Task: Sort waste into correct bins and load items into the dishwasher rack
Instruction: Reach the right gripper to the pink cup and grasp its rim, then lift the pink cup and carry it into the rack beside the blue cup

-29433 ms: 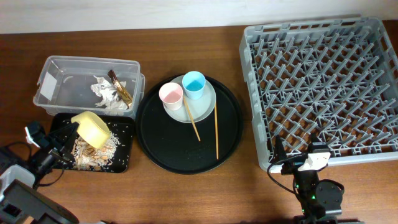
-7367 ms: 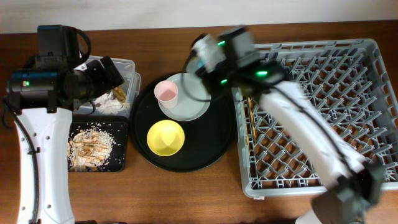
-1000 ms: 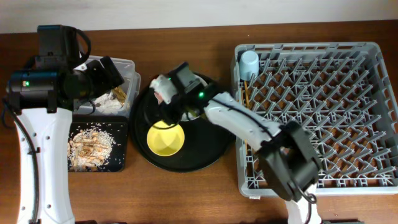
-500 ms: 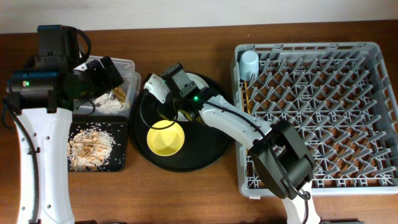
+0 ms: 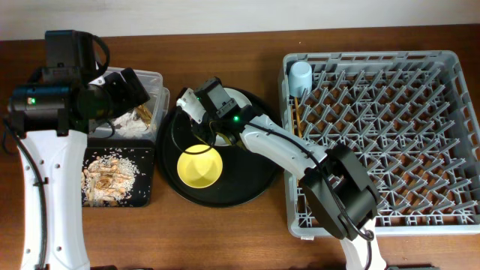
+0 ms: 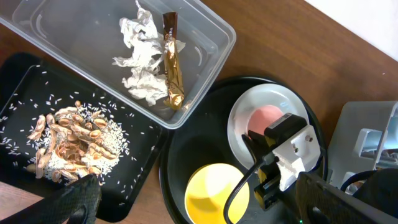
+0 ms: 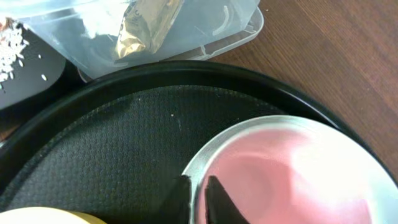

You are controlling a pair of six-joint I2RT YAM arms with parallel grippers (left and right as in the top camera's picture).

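The dishwasher rack (image 5: 379,135) stands just right of the large round black tray (image 5: 251,191); the clear box (image 6: 205,56) sits off the tray's upper left, holding crumpled white paper (image 6: 140,68) and the gold-brown wrapper (image 6: 173,68); the shallow black tray (image 6: 18,81) lies beside the round tray's lower left with food scraps (image 6: 71,140) in it; the grey-green plate (image 6: 283,99) rests on the round tray's far part, the yellow bowl (image 5: 199,166) on its near left; the light-blue cup (image 5: 301,75) and chopsticks (image 5: 298,116) are in the rack along the side next to the tray; the small pink cup (image 6: 266,118) stands on the plate; the right gripper (image 7: 199,193) is clenched on its rim; the left gripper (image 6: 196,193) hangs spread wide above the clear box.
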